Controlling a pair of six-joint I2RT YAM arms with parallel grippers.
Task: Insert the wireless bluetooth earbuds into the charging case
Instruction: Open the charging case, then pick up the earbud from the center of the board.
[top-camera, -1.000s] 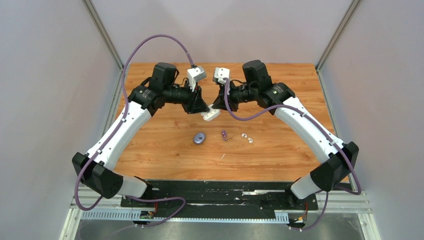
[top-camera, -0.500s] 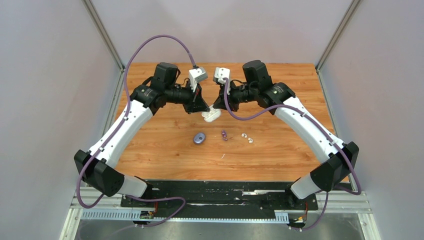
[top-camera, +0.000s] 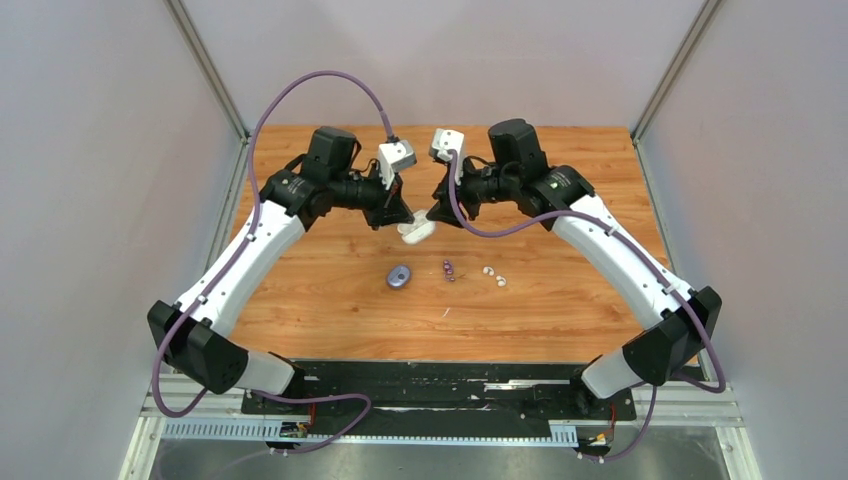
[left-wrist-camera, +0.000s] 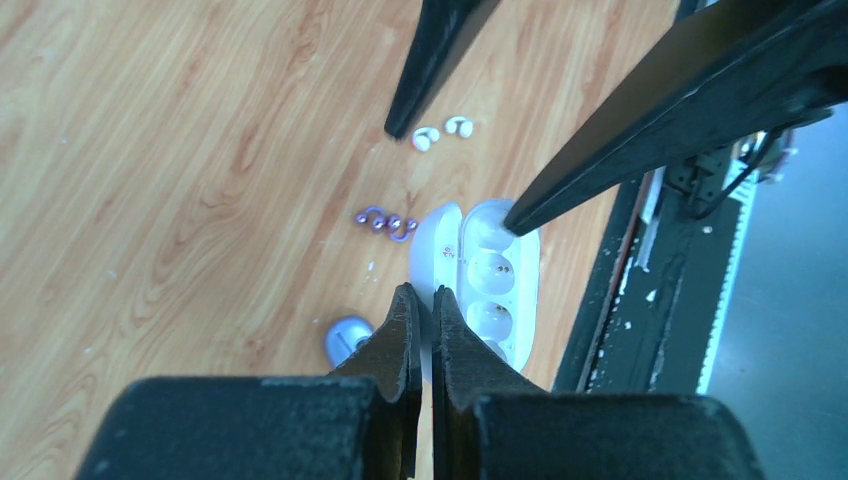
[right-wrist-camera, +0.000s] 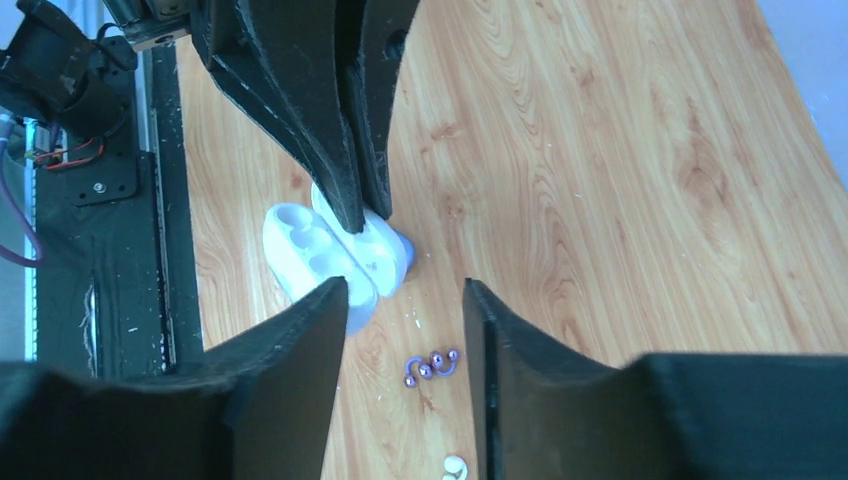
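My left gripper (left-wrist-camera: 421, 295) is shut on the lid edge of the open white charging case (left-wrist-camera: 495, 270) and holds it above the table. Its base shows empty sockets. My right gripper (right-wrist-camera: 405, 300) is open. One of its fingertips (left-wrist-camera: 515, 215) touches the far end of the case base. The case also shows in the right wrist view (right-wrist-camera: 320, 250) and in the top view (top-camera: 417, 231). Two purple earbuds (top-camera: 448, 269) and two white earbuds (top-camera: 494, 275) lie on the wood below. The purple pair (right-wrist-camera: 430, 365) shows between my right fingers.
A closed purple oval case (top-camera: 399, 276) lies on the table left of the purple earbuds, also in the left wrist view (left-wrist-camera: 345, 340). The black base rail (top-camera: 440, 385) runs along the table's near edge. Grey walls stand on both sides.
The white case has shifted slightly left with my left gripper. My right wrist has kept its height, and its finger has stayed at the case.
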